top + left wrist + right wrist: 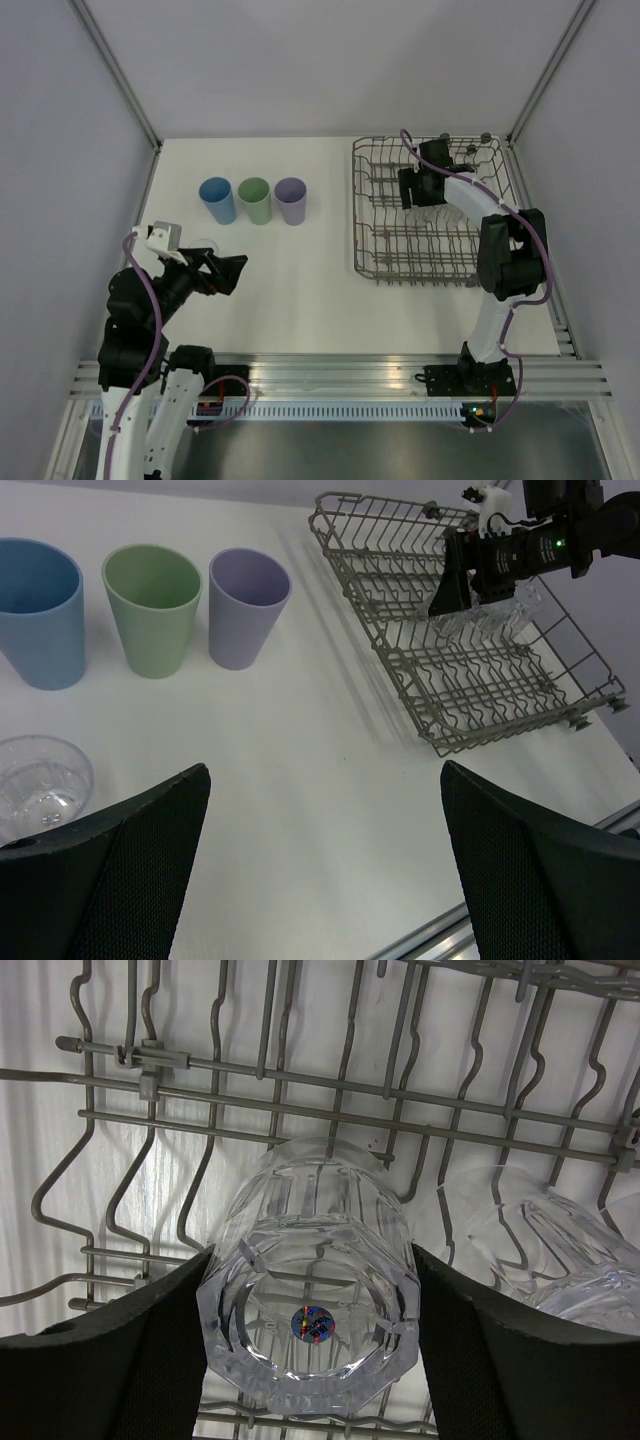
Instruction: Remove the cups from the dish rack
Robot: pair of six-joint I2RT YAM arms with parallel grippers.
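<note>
The grey wire dish rack [385,262] stands at the right of the table. My right gripper [420,192] is inside it, closing on a clear glass [312,1300] that lies with its base toward the camera. A second clear glass [560,1250] lies just to its right. The blue [216,200], pale green [254,200] and lilac [290,200] cups stand upright in a row on the table. Another clear glass [40,780] stands on the table by my left gripper [228,272], which is open, empty and above the table.
Aluminium frame posts rise at the table's back corners, with grey walls on both sides. A metal rail [330,372] runs along the near edge. White table surface lies between the cup row and the rack.
</note>
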